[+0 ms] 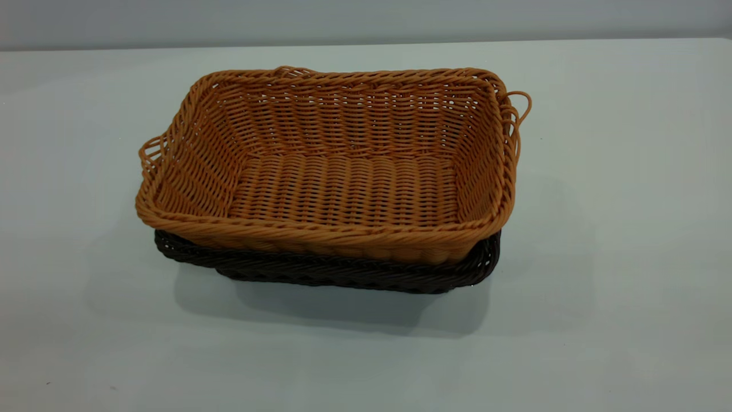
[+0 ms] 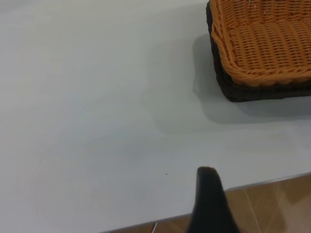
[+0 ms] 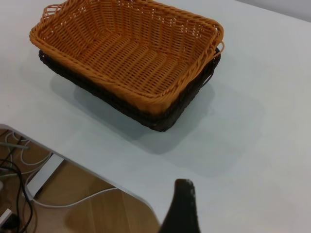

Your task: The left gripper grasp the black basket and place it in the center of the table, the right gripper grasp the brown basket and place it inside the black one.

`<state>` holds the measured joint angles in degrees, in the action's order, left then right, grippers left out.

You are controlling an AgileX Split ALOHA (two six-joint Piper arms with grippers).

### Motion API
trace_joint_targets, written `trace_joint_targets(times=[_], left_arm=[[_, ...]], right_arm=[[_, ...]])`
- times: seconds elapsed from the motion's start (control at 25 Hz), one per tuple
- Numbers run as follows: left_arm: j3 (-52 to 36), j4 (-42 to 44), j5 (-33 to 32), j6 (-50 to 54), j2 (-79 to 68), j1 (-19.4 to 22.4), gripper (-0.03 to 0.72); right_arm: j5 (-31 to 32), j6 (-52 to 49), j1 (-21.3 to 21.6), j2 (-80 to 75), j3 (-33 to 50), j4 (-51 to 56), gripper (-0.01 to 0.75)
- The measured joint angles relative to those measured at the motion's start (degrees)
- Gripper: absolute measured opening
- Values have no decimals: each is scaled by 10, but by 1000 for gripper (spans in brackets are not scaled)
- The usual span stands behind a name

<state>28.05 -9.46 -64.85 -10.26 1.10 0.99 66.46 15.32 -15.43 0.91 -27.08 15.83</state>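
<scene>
The brown basket (image 1: 343, 189), orange-tan wicker, sits nested inside the black basket (image 1: 343, 277) near the middle of the white table (image 1: 617, 229). Only the dark rim and lower wall of the black basket show beneath it. Neither gripper shows in the exterior view. In the left wrist view a dark part of my left gripper (image 2: 209, 204) hangs over the table's edge, well away from the stacked brown basket (image 2: 272, 43) and black basket (image 2: 252, 92). In the right wrist view a dark part of my right gripper (image 3: 182, 208) is over the table's edge, apart from the brown basket (image 3: 126, 53) and black basket (image 3: 146, 116).
The table edge (image 3: 97, 170) and a wooden floor (image 2: 272, 204) lie below both grippers. Cables (image 3: 14, 165) and a white strip lie on the floor beside the table. A grey wall runs behind the table's far edge.
</scene>
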Motion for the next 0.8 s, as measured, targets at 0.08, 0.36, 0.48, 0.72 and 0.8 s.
trace_joint_targets(times=[0.08,0.36,0.48,0.72,0.8], left_arm=[[0,0,0,0,0,0,446],[0,0,0,-1,0,0,446],[0,0,0,-1,0,0,446],[0,0,0,-2,0,0,446],[0,0,0,-2,0,0,446]], right_arm=[[0,0,0,0,0,0,575],[0,0,47,0,0,2,575],[0,-5,122,0,0,1,575],[-4,-82,173,0,1,-58,575],[-6,-124,173,0,1,-85,575]])
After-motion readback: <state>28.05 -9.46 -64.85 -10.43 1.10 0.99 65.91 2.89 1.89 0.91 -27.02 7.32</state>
